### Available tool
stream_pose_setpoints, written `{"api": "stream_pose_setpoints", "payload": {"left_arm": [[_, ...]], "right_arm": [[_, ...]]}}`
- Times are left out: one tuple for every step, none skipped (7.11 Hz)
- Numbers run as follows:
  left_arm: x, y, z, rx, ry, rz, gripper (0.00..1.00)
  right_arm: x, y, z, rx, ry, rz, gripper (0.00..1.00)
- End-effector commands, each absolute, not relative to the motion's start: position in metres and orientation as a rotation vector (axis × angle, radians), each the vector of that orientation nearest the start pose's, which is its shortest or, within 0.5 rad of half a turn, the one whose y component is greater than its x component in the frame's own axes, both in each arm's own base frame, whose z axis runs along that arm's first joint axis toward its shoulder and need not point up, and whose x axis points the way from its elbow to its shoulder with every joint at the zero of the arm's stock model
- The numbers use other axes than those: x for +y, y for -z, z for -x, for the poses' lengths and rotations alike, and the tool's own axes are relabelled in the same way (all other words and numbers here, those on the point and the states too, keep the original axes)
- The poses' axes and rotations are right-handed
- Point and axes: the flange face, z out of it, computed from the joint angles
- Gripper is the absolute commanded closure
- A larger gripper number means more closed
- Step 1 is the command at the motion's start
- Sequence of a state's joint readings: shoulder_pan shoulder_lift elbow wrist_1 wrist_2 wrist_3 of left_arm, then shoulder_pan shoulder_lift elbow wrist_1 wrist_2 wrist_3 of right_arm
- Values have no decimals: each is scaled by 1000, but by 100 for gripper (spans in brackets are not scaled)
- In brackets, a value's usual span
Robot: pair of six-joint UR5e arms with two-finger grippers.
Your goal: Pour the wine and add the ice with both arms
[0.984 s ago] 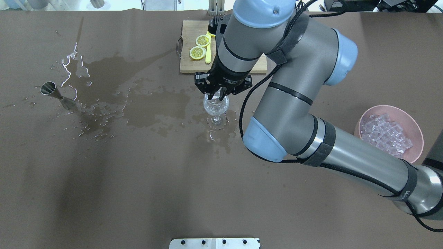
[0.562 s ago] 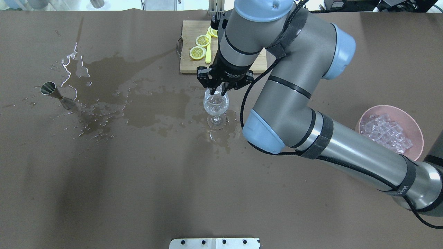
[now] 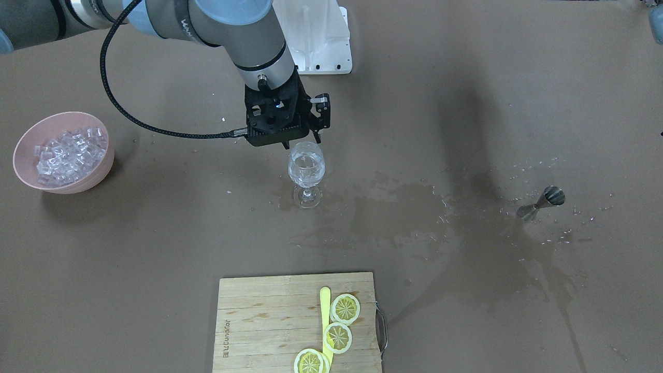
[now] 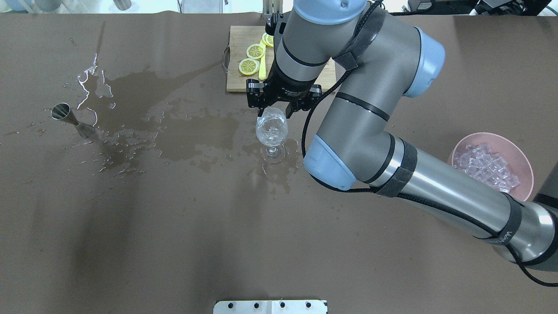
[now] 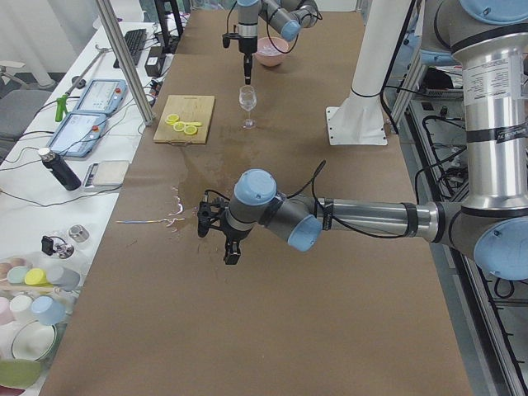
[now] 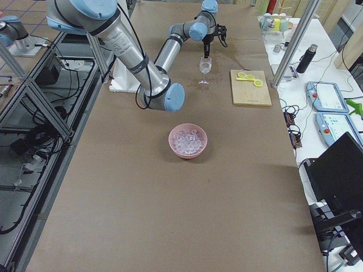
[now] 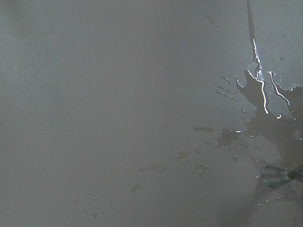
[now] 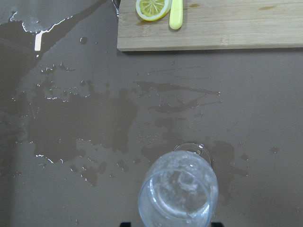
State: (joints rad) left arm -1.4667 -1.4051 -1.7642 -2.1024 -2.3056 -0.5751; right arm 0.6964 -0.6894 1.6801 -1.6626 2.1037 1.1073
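the right arm's black two-finger tool (image 4: 273, 112) has shifted slightly above the clear stemmed wine glass (image 4: 271, 131) toward twelve o'clock, fingers apart, empty: cube likely dropped in. the clear ice cubes (image 4: 484, 168) heap in the pink bowl (image 4: 524, 160) at three o'clock. left tool (image 5: 232, 256): cannot tell.

Desk: the brown covering (image 7: 94, 94) fills the frame, and most of it is dry.
Spilled clear liquid: a dark wet patch (image 7: 272, 125) with bright glinting streaks (image 7: 259, 87) across it; small droplets (image 7: 189, 161) are scattered nearby.
Jigger: a metal cone (image 7: 277, 176), only partly in frame, just beside the wet patch.
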Motion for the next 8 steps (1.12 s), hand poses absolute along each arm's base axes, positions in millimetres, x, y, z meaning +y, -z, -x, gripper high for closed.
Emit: {"api": "stream_pose_setpoints", "payload": {"left_arm": [[-450, -580, 20, 853, 235, -268, 2], [-450, -579, 21, 848, 236, -271, 2], [-451, -579, 21, 848, 235, -276, 2], [-451, -578, 21, 847, 233, -277, 2], [-452, -578, 20, 847, 228, -279, 2], [-453, -576, 20, 852, 225, -278, 2], [-453, -576, 20, 854, 224, -278, 2], [-456, -573, 20, 853, 223, -278, 2]], "right_arm": [[-501, -83, 450, -1012, 21, -41, 31], [-516, -106, 421, -1025, 9, 2, 31], [-506, -151, 385, -1016, 10, -7, 31], [-498, -196, 341, -992, 54, -53, 30], [-497, -249, 290, -968, 87, -59, 13], [-497, -307, 238, -916, 113, -82, 0], [-496, -376, 181, -850, 189, -108, 0], [-492, -430, 114, -806, 244, -138, 0]]}}
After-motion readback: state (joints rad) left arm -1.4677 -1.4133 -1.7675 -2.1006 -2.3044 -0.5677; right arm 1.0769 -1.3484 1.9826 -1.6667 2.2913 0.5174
